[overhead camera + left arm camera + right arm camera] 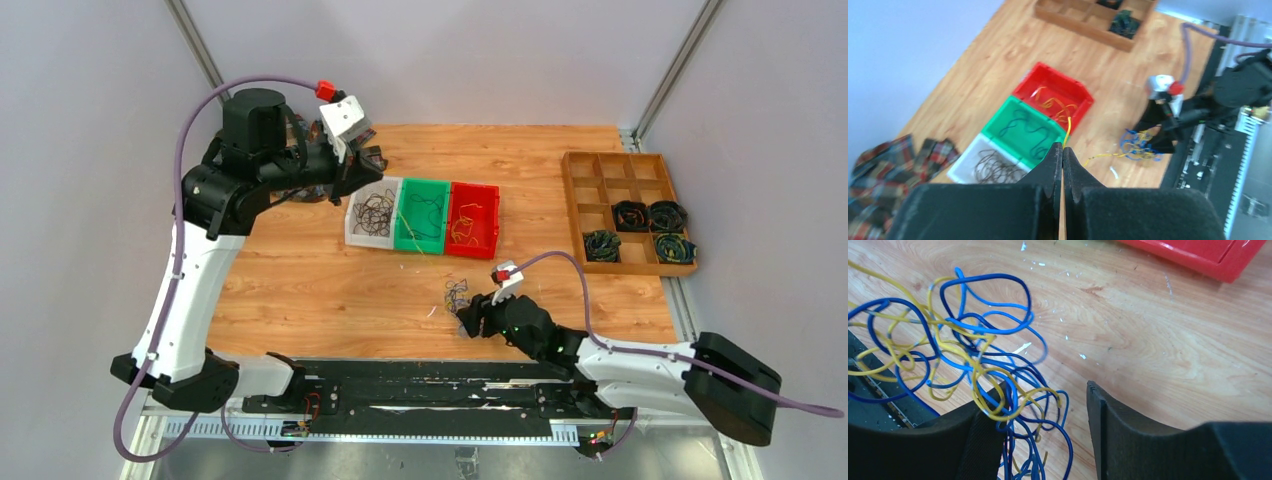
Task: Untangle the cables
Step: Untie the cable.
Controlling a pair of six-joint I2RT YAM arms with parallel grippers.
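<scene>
The cables (458,295) are a small clump of blue and yellow wire loops on the wooden table, seen up close in the right wrist view (973,355) and at the right in the left wrist view (1138,145). My right gripper (468,320) sits low at the clump's near side. It stands open (1044,390), with a few blue and yellow loops draped against its left finger (983,435). My left gripper (368,162) is raised over the back left near the bins. Its jaws are shut (1063,147), and a thin yellow cable (1068,127) runs out from the tips.
A white bin (352,235), a green bin (400,246) and a red bin (472,252) stand side by side mid-table, each with wires inside. A wooden compartment tray (572,200) with dark coiled bundles stands at the right. A plaid cloth (878,155) lies at the back left.
</scene>
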